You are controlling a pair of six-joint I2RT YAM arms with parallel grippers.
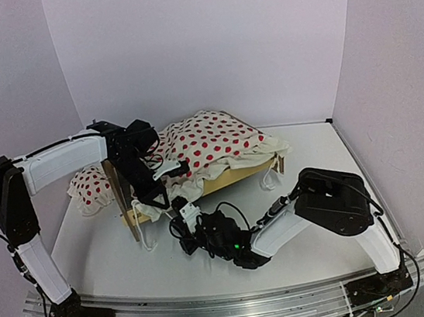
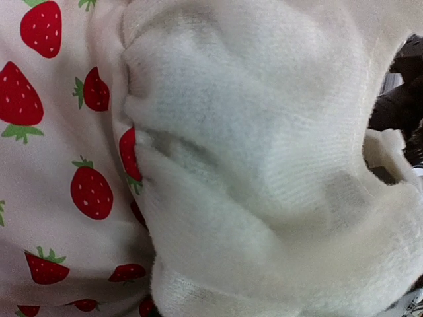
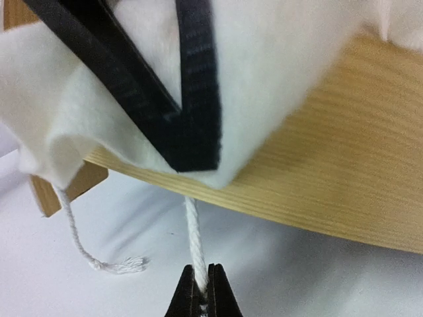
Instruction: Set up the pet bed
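Now: right gripper (image 3: 203, 294) jaws pinched together on thin white cotton cord (image 3: 192, 228) hanging under light plywood pet bed (image 3: 344, 165) side rail. Left gripper (image 1: 157, 197) buried in white strawberry-print fleece blanket (image 1: 209, 139) draped over pet bed; jaws pinching the fabric. Blanket on, bunched. Likely left: cord fastening, small strawberry-print pillow (image 1: 89, 186) lying outside pet bed, by headboard.

White blanket (image 2: 59, 152) printed with red, green-leafed strawberries; pale tan, straight-grained pet bed (image 3: 344, 152); plain white cord (image 3: 193, 238)

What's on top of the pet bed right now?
A strawberry-print blanket is heaped on the pet bed, its white fleece side spilling over the side. The right gripper pinches a white string hanging below. The bed's base is covered.
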